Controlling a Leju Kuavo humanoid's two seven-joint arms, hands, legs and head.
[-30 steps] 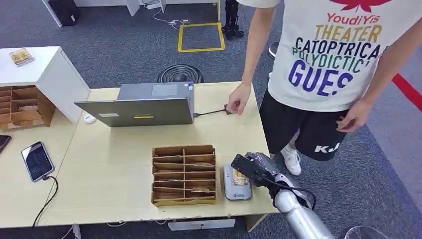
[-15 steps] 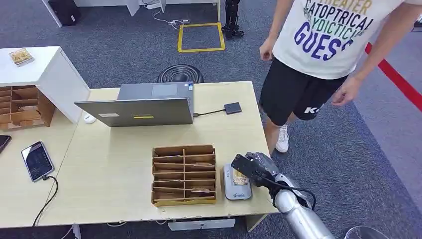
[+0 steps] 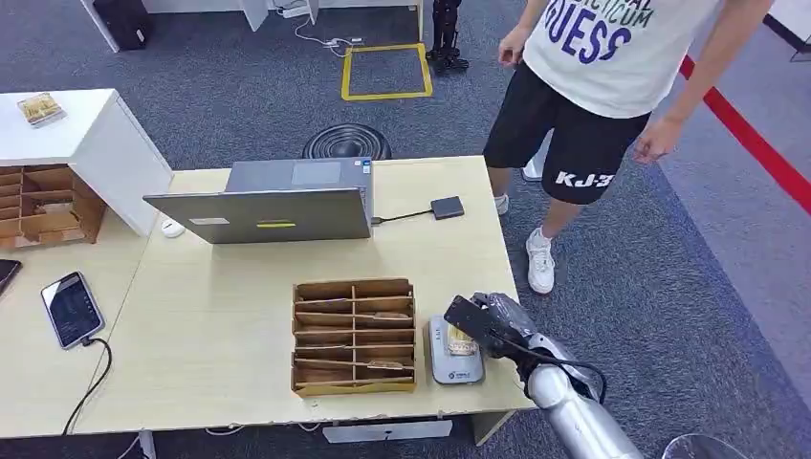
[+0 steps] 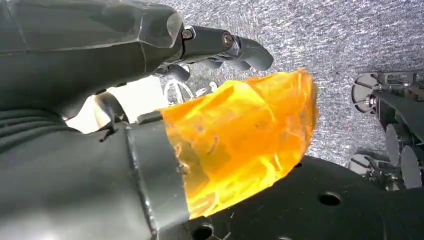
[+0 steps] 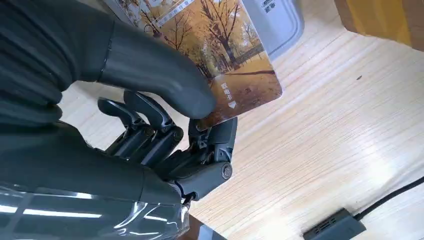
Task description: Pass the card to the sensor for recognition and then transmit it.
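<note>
Card [image 5: 220,55] sat pinched between thumb and fingers of the right robot hand [image 3: 488,320], held over the grey sensor [image 3: 453,351] near the table's [image 3: 220,325] front right corner. By size: the table; a person [image 3: 593,86] standing at its far right; an open laptop [image 3: 273,203]; a wooden compartment box [image 3: 353,336] just left of the sensor. The left robot hand [image 4: 150,65] hung by the floor, open, not clenched.

Table [image 3: 220,325] looks like pale matt wood laminate, the organizer [image 3: 354,335] on it raw cardboard. Card [image 5: 220,60] is glossy printed plastic, sensor [image 3: 452,368] beside the organizer smooth grey plastic. Floor's rough carpet [image 3: 689,316].
</note>
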